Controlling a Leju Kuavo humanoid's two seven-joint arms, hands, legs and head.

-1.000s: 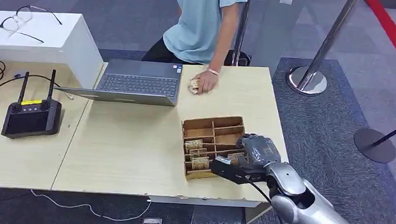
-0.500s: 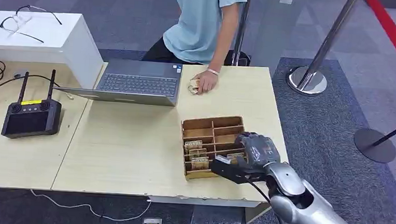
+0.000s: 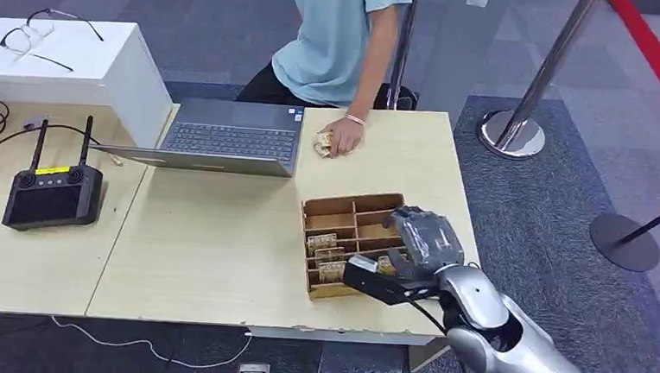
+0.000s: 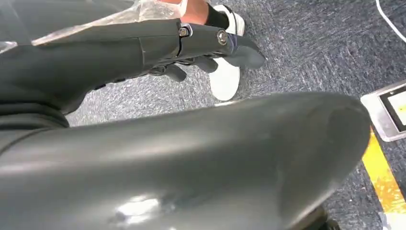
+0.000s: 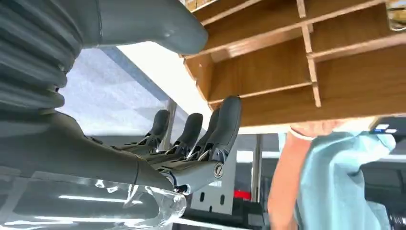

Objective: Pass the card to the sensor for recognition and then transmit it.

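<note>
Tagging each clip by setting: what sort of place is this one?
Probably an office or demo area: grey carpet tiles, light wood desks with a laptop, and stanchion posts with red belt barriers.

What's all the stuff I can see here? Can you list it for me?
Wooden divided box: one, brown, near the table's right edge.
Cards: several, tan, standing in the box's compartments.
Laptop: one, grey, open, at the table's back.
Handheld controller: one, black, left table.
Glasses: one pair, black, on the white stand.
Stanchion posts: three, metal, on the carpet.
Person's hand: resting on the table beside the laptop.
Right hand: grey, over the box.
</note>
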